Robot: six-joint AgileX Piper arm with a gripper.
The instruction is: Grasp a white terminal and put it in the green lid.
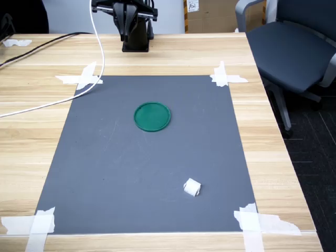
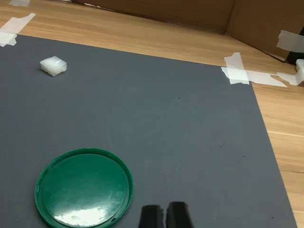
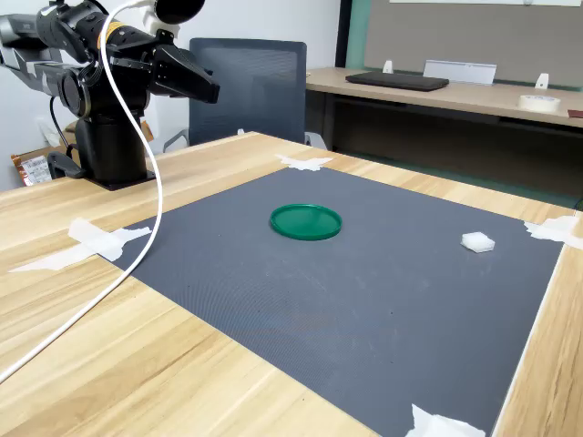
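The green lid (image 1: 152, 116) lies flat on the dark grey mat (image 1: 105, 173), toward the mat's far half in the first exterior view; it also shows as the lid (image 3: 305, 221) and the lid (image 2: 84, 188). The white terminal (image 1: 192, 187) sits alone on the mat near its front right corner in the first exterior view, well apart from the lid; it is the small block (image 3: 477, 242) and block (image 2: 53, 65). My gripper (image 3: 208, 91) hangs high, back over the arm's base, shut with nothing in it. In the wrist view its fingertips (image 2: 176, 216) nearly touch.
White tape strips (image 1: 226, 77) hold the mat's corners to the wooden table (image 1: 31, 126). A white cable (image 1: 63, 97) trails from the arm across the table's left in the first exterior view. An office chair (image 1: 294, 52) stands at the first exterior view's right.
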